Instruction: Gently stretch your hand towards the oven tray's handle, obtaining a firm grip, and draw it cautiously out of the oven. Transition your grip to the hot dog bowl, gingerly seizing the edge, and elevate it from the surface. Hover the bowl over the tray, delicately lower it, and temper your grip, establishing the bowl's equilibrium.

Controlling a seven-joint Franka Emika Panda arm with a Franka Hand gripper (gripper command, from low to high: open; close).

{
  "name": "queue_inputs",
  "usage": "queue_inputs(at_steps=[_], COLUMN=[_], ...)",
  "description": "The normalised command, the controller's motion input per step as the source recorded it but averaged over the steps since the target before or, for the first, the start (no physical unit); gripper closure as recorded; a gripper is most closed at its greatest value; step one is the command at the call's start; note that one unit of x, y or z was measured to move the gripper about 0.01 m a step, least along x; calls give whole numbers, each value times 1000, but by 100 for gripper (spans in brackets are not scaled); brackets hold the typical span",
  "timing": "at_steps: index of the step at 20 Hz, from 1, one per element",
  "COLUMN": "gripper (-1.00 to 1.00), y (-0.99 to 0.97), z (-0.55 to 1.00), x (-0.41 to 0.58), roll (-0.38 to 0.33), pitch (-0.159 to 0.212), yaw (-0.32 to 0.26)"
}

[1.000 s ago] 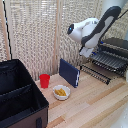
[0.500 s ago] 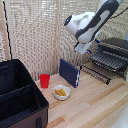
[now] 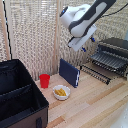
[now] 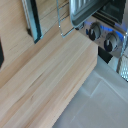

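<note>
The dark wire oven tray [image 3: 102,65] juts from the black-and-silver toaster oven [image 3: 114,52], ready for the small white hot dog bowl [image 3: 61,92] on the pale wooden tabletop [image 3: 95,102]; the raised arm's jaws are spread wide.

One toaster oven [image 3: 113,54]; one wire oven tray [image 3: 106,62]; one white hot dog bowl [image 3: 61,92]; one red cup [image 3: 45,80]; one dark blue book [image 3: 69,73]; one black fabric case [image 3: 19,100]; one wooden table [image 3: 92,105].

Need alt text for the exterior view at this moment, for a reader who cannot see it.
A white robot arm hangs in the air above a light wooden table, its gripper near a black and silver toaster oven with its dark wire rack pulled out. A small white bowl of yellowish food, red cup, upright dark blue book and black fabric case sit toward the view's left.
</note>
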Motion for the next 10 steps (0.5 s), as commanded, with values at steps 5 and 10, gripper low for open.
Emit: queue_inputs(at_steps=[5, 10], gripper=[-100, -100], y=[549, 537], z=[450, 193], x=[100, 0], roll=[183, 178], pitch=[14, 1], yaw=[-115, -152])
